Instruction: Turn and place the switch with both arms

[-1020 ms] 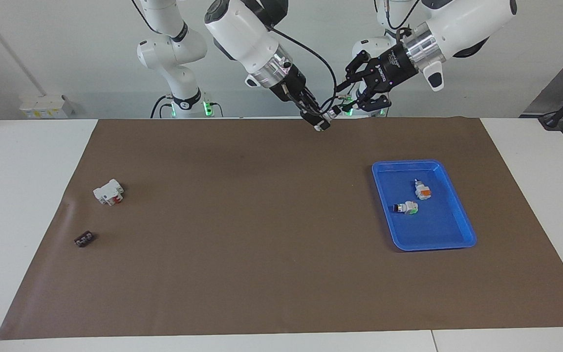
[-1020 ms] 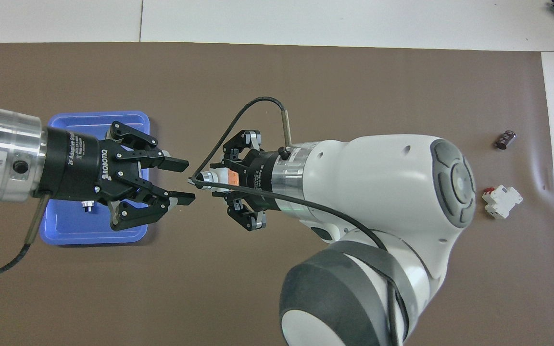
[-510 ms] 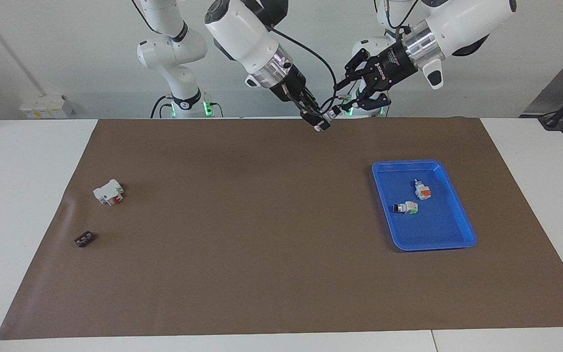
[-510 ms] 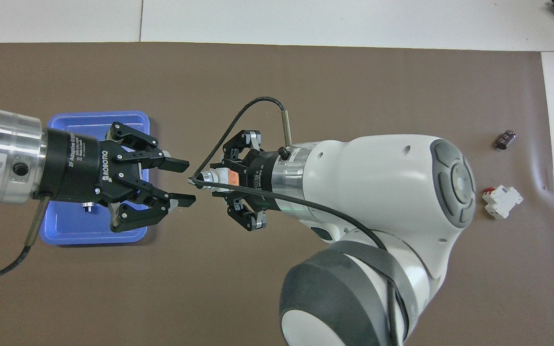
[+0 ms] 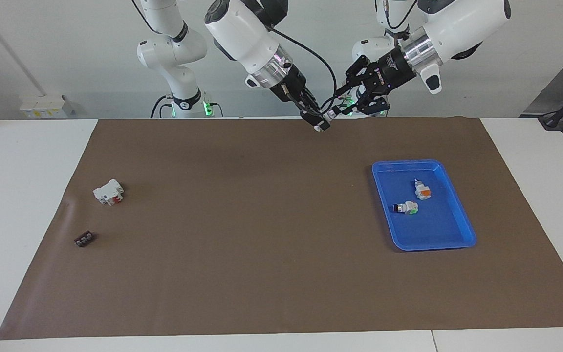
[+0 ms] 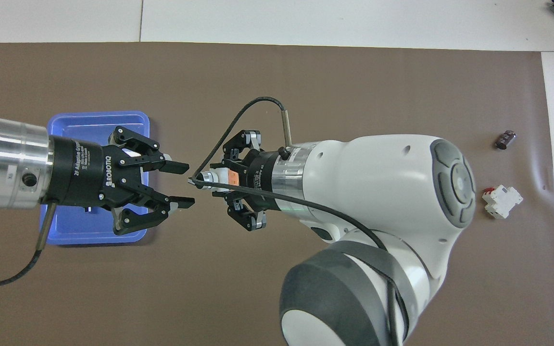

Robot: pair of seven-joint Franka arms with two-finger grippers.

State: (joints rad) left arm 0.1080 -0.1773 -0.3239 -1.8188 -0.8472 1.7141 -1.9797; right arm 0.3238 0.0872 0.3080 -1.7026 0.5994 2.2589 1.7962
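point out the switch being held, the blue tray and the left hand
switch (image 6: 219,177), overhead view, on its white body between the right hand's fingers
blue tray (image 5: 450,237), facing view, on the bare floor near its rim
left hand (image 6: 181,184), overhead view, midway between its two open fingertips

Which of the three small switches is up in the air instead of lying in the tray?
The orange-blocked switch clamped in the right gripper; the green-blocked one and the other orange one lie in the blue tray.

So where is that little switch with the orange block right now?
The switch is up in the air over the brown mat, clamped in the right tool. The open left tool faces it, just short of its tip.
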